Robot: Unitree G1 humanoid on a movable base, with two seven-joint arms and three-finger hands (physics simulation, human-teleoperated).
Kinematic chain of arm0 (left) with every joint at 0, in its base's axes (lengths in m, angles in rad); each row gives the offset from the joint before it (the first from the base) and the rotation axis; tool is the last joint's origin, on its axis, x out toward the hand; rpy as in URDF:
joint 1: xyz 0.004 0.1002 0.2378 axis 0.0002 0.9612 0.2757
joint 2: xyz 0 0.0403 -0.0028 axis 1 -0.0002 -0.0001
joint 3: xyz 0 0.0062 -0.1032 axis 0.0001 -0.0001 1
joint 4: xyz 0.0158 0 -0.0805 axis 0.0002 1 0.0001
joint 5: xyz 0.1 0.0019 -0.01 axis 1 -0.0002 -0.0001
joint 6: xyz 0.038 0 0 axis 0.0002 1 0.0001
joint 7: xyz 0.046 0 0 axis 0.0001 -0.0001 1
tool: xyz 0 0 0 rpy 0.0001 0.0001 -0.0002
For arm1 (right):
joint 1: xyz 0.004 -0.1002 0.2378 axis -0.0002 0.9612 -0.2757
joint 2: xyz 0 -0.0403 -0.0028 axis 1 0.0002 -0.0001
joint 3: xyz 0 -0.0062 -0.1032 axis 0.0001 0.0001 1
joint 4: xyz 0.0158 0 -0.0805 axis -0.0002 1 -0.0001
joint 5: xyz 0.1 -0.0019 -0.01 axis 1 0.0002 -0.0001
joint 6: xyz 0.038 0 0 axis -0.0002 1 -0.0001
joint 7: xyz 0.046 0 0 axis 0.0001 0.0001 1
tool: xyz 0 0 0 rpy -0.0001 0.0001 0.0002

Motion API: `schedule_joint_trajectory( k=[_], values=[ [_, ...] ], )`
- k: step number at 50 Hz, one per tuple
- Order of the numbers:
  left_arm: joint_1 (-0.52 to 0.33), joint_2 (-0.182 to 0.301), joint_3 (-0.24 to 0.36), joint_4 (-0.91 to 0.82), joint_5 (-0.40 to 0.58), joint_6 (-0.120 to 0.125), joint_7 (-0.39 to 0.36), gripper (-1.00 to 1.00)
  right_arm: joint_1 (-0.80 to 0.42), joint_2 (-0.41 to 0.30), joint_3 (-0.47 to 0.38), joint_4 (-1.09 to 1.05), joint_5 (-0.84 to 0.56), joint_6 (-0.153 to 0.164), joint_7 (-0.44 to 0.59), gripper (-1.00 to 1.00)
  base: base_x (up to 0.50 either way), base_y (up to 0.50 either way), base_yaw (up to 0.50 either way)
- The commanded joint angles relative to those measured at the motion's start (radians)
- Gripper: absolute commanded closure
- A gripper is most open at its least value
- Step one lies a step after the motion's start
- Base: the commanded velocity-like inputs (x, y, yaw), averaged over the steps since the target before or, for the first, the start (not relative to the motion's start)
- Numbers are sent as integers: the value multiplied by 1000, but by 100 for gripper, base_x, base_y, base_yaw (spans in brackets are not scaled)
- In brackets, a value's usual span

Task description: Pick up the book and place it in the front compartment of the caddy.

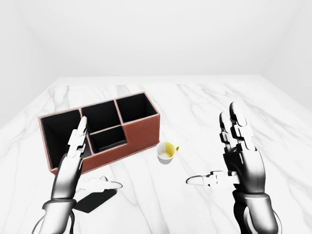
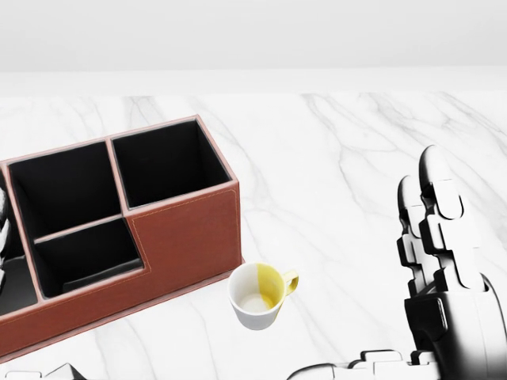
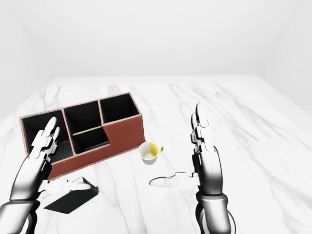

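- Hands first: left hand (image 1: 73, 161) is raised with its fingers straight and spread, thumb (image 1: 103, 184) held out sideways, gripping nothing.
- Right hand (image 1: 239, 161) stands the same way on the right of the left-eye view, fingers upright, thumb pointing left, palm empty.
- Directly beneath the left hand's thumb, the book (image 3: 72, 199) lies flat on the desk (image 1: 195, 112); it is dark and thin, and one corner shows past the thumb toward the bottom of the right-eye view. Whether the thumb touches the cover cannot be told.
- Just beyond the left hand's fingertips, toward the top of the views, stands the caddy (image 2: 186, 237), a red-brown box with black-lined compartments, all of them showing only dark interiors.
- The caddy's low compartment (image 1: 109, 139) is at the front; two taller compartments sit behind it and a long one lies along the caddy's left end, nearest the left hand.
- Between the two hands, nearer the caddy's right corner than the right hand, a white cup (image 2: 259, 297) with a yellow inside and handle stands upright on the desk, apart from the caddy.
- White marble with grey veins spreads past both hands to pale walls.
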Motion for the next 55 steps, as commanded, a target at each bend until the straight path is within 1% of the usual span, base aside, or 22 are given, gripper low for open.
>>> schedule_joint_trajectory(
  k=[1,3,4,5,6,7,8,12,13,16,18,22,27,28,30,40,42,44,55],
  values=[
    [34,-25,39,39,95,-77,-35,-100,2,6,-16,0,4,0,3,-100,0,0,0],
    [35,-28,41,36,100,-73,-44,-100,3,7,-16,-4,4,0,4,-100,0,0,0],
    [39,-30,43,41,104,-86,-43,-100,4,7,-17,-6,3,0,4,-100,0,0,0],
    [37,-31,45,40,107,-85,-45,-100,4,7,-18,-6,4,0,5,-100,0,0,0],
    [41,-25,53,67,139,-132,-22,-100,4,8,-22,-7,5,0,4,-100,0,0,0],
    [41,-26,57,74,147,-146,-19,-100,4,9,-22,-8,5,0,5,-100,0,0,0],
    [44,-28,60,82,152,-148,-16,-100,5,9,-22,-9,4,0,5,-100,0,0,0],
    [49,-26,68,127,187,-148,-5,-100,4,11,-25,-6,3,0,7,-100,0,0,0],
    [118,48,88,270,303,-148,117,-100,-3,11,-29,2,5,0,7,-100,0,0,0],
    [98,12,141,303,332,-148,96,-100,-2,13,-33,7,6,0,9,-100,0,0,0],
    [95,-2,160,308,334,-148,78,-100,0,14,-31,5,4,0,9,-100,0,0,0],
    [84,-14,185,326,349,-148,70,-100,1,14,-26,1,2,0,7,-100,0,0,0],
    [79,-19,197,330,354,-148,65,-100,0,14,-30,7,5,0,7,-100,0,0,0],
    [73,-19,199,340,369,-148,77,-100,-1,13,-30,12,4,0,7,-100,0,0,0],
    [68,-16,201,349,382,-148,88,-100,-2,13,-26,11,2,0,7,-100,0,0,0],
    [61,-6,202,355,383,-148,92,-100,-6,14,-28,16,2,0,6,-100,0,0,0],
    [55,1,203,369,393,-148,104,-100,-5,14,-28,14,2,0,5,-100,0,0,0],
    [57,6,204,380,404,-148,119,-100,-4,14,-29,12,3,0,5,-100,0,0,0],
    [66,9,211,397,435,-148,139,-100,-1,15,-34,8,2,0,7,-100,0,0,0]
  ],
)
